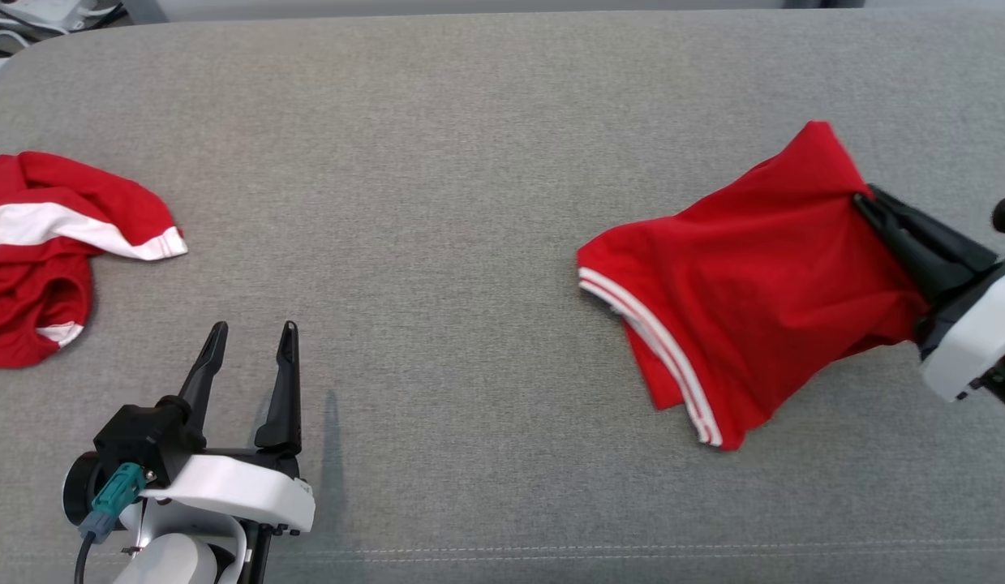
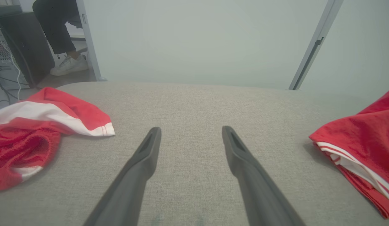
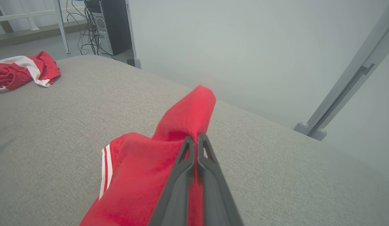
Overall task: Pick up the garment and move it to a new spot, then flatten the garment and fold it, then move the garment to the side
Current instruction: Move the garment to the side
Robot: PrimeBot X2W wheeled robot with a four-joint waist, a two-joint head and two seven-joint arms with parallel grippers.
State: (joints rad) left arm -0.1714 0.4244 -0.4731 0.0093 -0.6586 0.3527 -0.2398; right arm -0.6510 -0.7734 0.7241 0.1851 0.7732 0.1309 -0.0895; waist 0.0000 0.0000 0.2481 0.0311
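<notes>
Left gripper (image 1: 253, 326) near-left over the grey fabric-covered desk (image 1: 470, 162); two dark fingers spread wide, released, nothing between them; left wrist view shows bare fabric under the left gripper (image 2: 191, 128), with cloth well apart on either side.

Right gripper (image 1: 863, 197) comes in from the right edge, fingers pointing left and far; clenched on a fold of the red short-sleeved garment with white striped trim (image 1: 753, 284); right wrist view has the fingertips of the right gripper (image 3: 194, 136) pressed together with red cloth pinched between them and a peak of fabric standing up just beyond the tips.

The garment (image 3: 144, 175) sits on the right half of the desk, bunched and creased; white-striped hem (image 1: 656, 345) faces left and near; cannot tell whether that hem is resting on the fabric or just off it.

Further left, at the desk's left edge, lies a crumpled red garment with a broad white band (image 1: 56, 243); untouched, well apart from both grippers; seen too from the left wrist (image 2: 40, 125) and the right wrist (image 3: 21, 67).

Beyond the far edge: pale plain wall (image 2: 197, 40); slanted grey metal post (image 2: 316, 44); a person's dark trouser leg (image 2: 56, 28) and white shoe (image 2: 68, 65) at far left; dark computer tower with cables (image 3: 114, 25).
</notes>
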